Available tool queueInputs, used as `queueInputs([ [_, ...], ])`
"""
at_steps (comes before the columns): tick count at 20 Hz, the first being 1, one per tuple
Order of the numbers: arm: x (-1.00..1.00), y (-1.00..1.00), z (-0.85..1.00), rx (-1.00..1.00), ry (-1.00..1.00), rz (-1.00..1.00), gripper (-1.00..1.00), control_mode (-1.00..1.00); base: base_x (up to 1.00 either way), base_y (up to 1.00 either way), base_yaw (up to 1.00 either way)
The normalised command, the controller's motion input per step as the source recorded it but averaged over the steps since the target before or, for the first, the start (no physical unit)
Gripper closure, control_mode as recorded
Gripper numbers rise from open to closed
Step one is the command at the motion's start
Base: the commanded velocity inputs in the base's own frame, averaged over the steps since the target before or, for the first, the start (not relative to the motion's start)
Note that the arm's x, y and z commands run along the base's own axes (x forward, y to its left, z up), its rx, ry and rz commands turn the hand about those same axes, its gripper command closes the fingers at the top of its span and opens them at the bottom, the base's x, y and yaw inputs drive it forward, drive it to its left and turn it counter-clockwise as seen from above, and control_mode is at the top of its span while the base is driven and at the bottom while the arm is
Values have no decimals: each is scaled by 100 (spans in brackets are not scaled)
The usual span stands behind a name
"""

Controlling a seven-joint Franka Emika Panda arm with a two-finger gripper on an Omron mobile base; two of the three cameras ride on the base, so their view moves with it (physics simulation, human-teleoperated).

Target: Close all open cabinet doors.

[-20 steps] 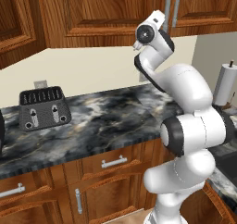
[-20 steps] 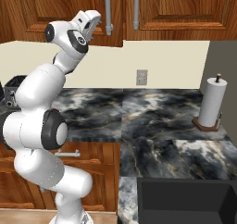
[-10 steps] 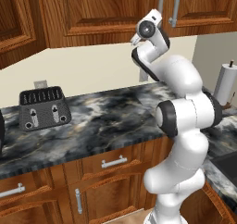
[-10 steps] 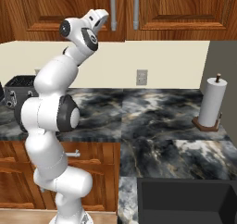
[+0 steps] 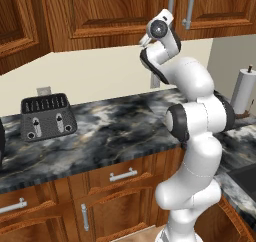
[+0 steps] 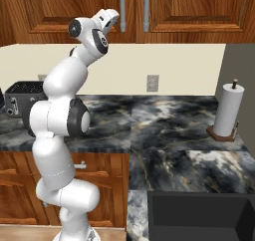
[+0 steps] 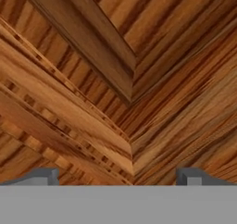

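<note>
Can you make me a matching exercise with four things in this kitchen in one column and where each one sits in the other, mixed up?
Things:
1. toaster
2. paper towel roll
3. wall outlet
4. pincer

Places:
A. raised at the wall cabinet doors, near the grey bar handles
B. on the cream wall above the counter
C. standing upright on a wooden base at the counter's right end
D. on the counter's left part, against the wall

Pairs: 1-D, 2-C, 3-B, 4-A

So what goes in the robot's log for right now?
hand: open, facing cabinet door close up | toaster on counter
</note>
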Motion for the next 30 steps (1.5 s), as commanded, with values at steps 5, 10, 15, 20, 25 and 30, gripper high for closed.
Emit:
queueInputs([
  [5,49,36,-8,1,4,3,-100,-100,0,0,0],
  [10,29,44,-44,0,8,5,-100,-100,0,0,0],
  [15,3,51,-77,0,12,7,-100,-100,0,0,0],
  [20,-1,53,-86,0,11,8,-100,-100,0,0,0],
  [25,-42,43,-45,0,2,5,-100,-100,0,0,0],
  [30,-95,20,-1,1,0,0,-100,-100,0,0,0],
])
